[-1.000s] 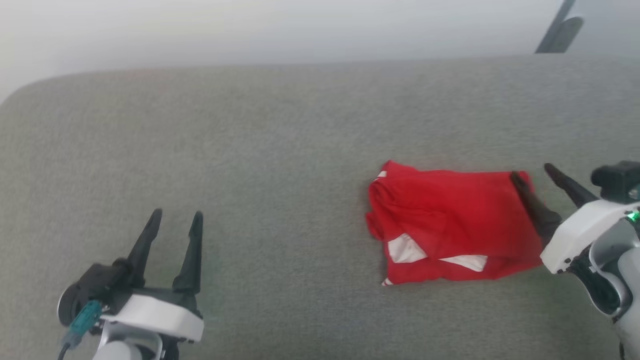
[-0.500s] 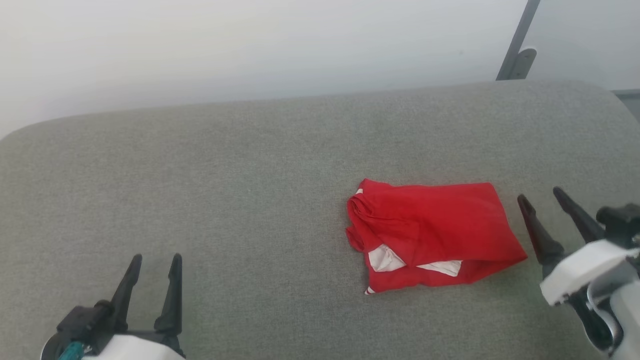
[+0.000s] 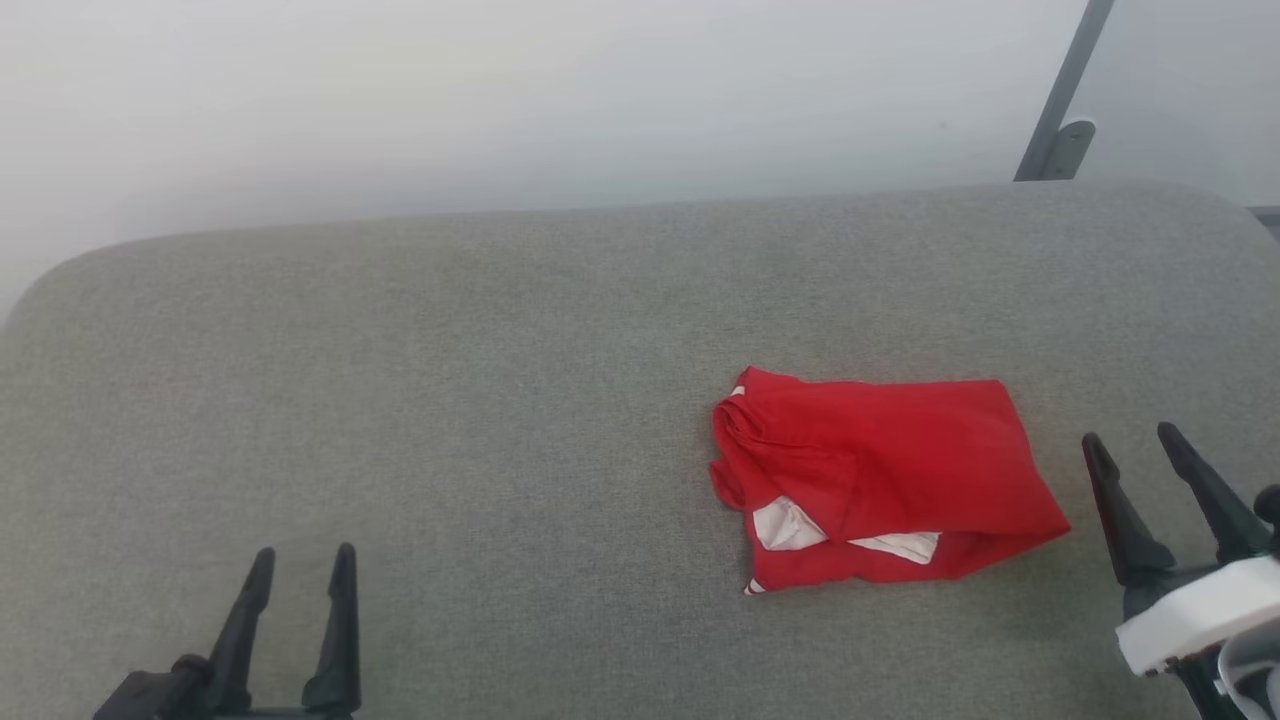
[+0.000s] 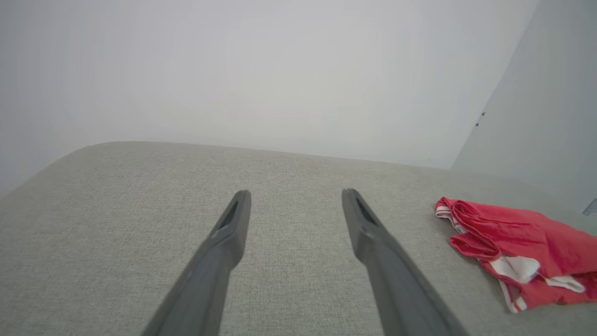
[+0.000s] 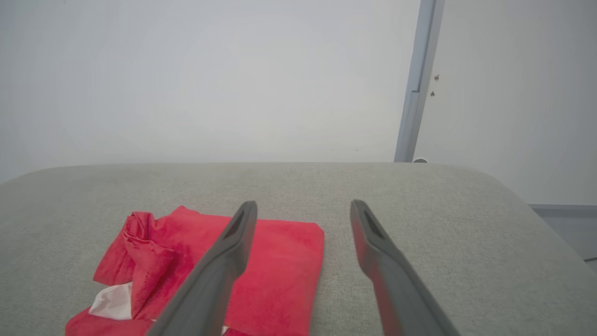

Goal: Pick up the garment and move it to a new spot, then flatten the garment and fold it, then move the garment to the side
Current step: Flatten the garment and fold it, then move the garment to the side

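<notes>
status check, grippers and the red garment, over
Left gripper open, empty. Right gripper open, empty, just right of the garment, not touching. It lies folded on the grey cushion. No obstruction seen.

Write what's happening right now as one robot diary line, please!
garment: folded, lying on grey cushion | left fingers: open, empty | right fingers: open, empty, beside garment, not touching
</notes>
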